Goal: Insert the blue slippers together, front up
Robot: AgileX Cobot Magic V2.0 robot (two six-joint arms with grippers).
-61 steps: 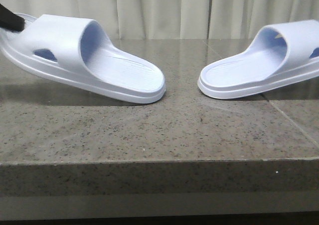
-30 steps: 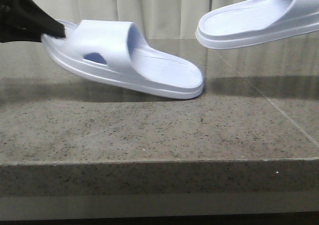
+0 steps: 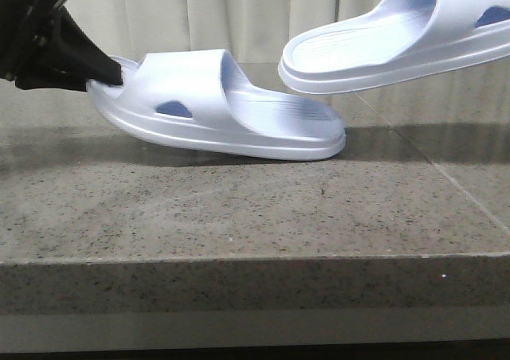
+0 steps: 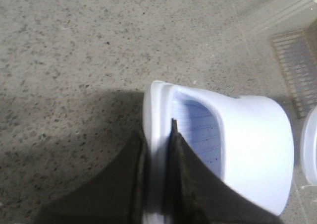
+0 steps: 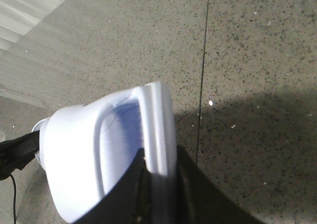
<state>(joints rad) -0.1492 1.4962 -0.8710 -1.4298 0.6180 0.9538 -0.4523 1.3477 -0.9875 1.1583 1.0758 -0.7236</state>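
Indoor setting, type not certain: most consistent with a staged test station in a room. Evidence: a thick speckled grey stone counter [image 3: 239, 209] with polished top and visible slab seams; pale pleated curtains [image 3: 263, 17] hanging close behind its far edge. A slatted pattern shows on the counter top in the left wrist view.

no readable text, no labels, no brand marks, no numbers
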